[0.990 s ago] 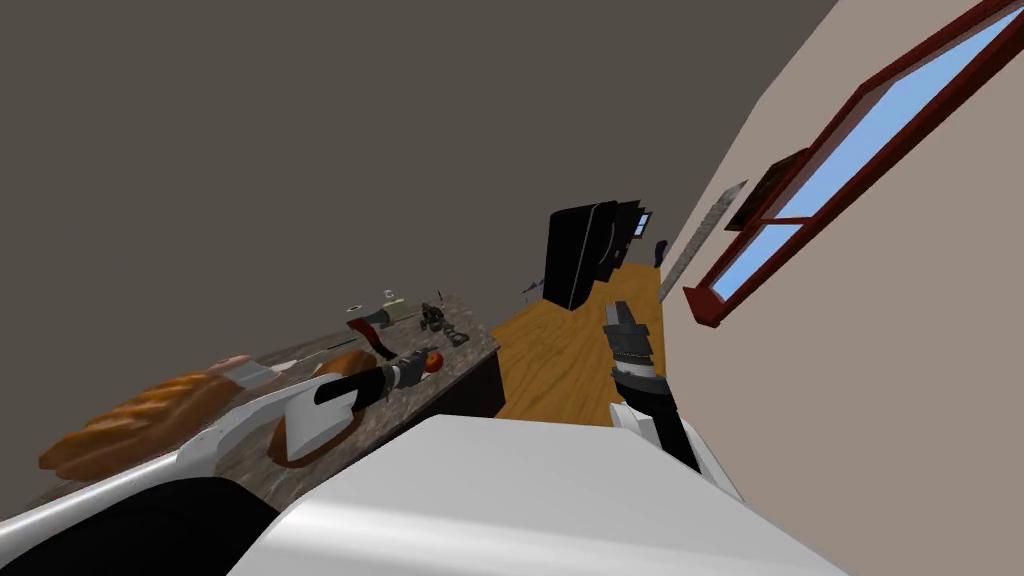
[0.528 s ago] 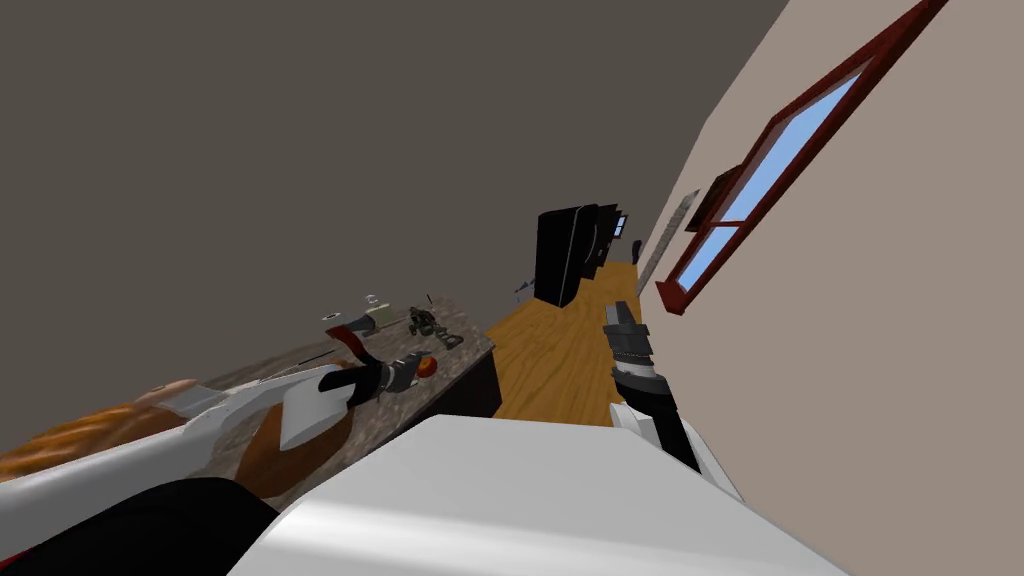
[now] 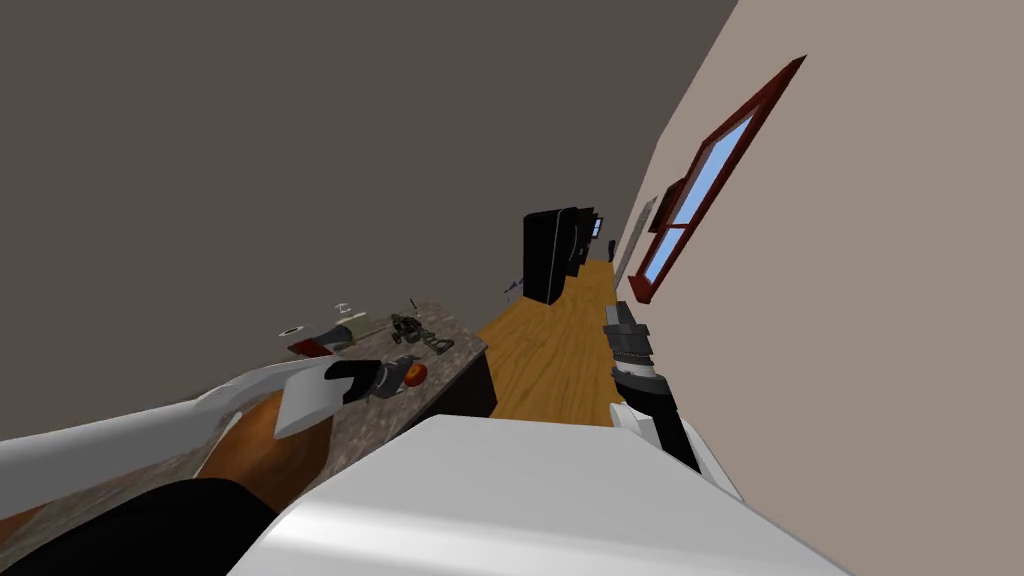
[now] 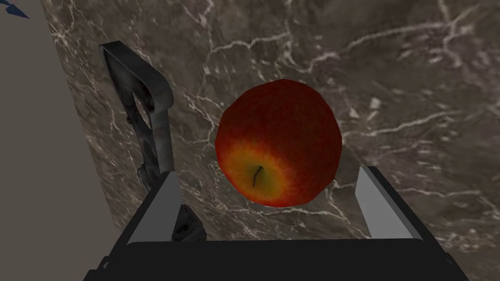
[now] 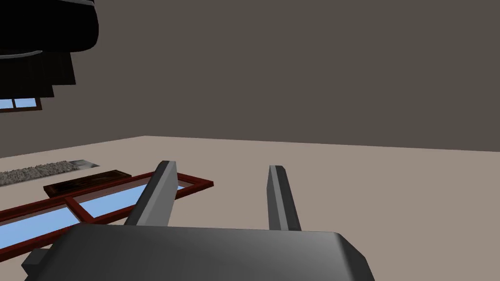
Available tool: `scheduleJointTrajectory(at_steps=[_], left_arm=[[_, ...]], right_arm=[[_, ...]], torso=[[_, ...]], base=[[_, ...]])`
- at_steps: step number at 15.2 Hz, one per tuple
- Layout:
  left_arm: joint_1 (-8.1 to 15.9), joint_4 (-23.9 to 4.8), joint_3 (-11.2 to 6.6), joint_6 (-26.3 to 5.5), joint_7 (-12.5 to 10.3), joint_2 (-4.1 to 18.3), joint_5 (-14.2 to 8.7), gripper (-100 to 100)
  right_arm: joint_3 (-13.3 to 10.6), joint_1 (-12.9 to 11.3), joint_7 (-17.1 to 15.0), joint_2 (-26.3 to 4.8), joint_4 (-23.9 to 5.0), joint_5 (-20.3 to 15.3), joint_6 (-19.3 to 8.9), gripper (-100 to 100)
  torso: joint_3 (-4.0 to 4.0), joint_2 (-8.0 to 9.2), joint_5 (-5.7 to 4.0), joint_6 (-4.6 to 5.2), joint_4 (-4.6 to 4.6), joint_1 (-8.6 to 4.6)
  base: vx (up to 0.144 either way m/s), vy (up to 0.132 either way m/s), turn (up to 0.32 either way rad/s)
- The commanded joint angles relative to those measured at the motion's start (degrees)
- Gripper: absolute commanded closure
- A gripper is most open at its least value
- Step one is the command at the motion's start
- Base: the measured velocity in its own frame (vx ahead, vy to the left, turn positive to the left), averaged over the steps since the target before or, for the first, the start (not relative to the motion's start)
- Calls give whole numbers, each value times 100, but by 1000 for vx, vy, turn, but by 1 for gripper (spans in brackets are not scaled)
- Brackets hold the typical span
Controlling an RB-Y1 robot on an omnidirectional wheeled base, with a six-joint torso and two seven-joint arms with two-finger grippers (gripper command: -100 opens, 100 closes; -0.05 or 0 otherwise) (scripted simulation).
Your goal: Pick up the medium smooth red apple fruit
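A dark, white-veined marbled tabletop (image 4: 415,73) is carrying the red apple (image 4: 278,141), whose yellow stem end is being turned toward the left arm's jaws. The apple is being flanked by those jaws, which are being held wide apart, a gap being left at either finger (image 4: 163,205). A dark grey metal tool (image 4: 146,112) is lying just beside that finger. The right arm's jaws are likewise being held apart, above the wooden floor (image 3: 550,350) near the beige wall (image 3: 850,300).
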State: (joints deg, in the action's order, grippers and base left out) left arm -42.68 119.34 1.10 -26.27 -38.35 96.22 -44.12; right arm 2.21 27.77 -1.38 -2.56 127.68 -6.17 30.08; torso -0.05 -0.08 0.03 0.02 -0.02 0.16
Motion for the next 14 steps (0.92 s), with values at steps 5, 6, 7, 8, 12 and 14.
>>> scheduleJointTrajectory(at_steps=[5, 6, 7, 8, 12, 14], left_arm=[[-125, -109, 58, -457, -281, 748, -430, -100], [-160, -126, 76, -568, -349, 885, -530, -100], [-193, -138, 95, -666, -408, 1048, -619, -100], [-193, -138, 95, -666, -408, 1052, -619, -100], [-287, -156, 159, -899, -551, 1379, -837, -100], [-279, -273, 233, -788, -442, 1178, -720, -100]], right_arm=[[0, 0, 0, 0, 0, 0, 0, 0], [0, 0, 0, 0, 0, 0, 0, 0], [0, 0, 0, 0, 0, 0, 0, 0], [0, -1, 0, 0, 0, 0, 0, 0], [0, 0, 0, 0, 0, 0, 0, 0], [0, 1, 0, 0, 0, 0, 0, 0]], torso=[[0, 0, -1, -2, 0, -3], [0, -1, -1, 0, 0, -5], [0, 0, -2, 2, 0, -7], [1, 1, -2, 3, 0, -8], [-1, -2, -3, -1, 0, -14], [-2, -5, -2, -5, 0, -11]], base=[[-32, 8, -192], [-39, -1, -266], [-45, -5, -308], [-37, -5, -206], [-23, -15, -166], [-2, -10, -58]])
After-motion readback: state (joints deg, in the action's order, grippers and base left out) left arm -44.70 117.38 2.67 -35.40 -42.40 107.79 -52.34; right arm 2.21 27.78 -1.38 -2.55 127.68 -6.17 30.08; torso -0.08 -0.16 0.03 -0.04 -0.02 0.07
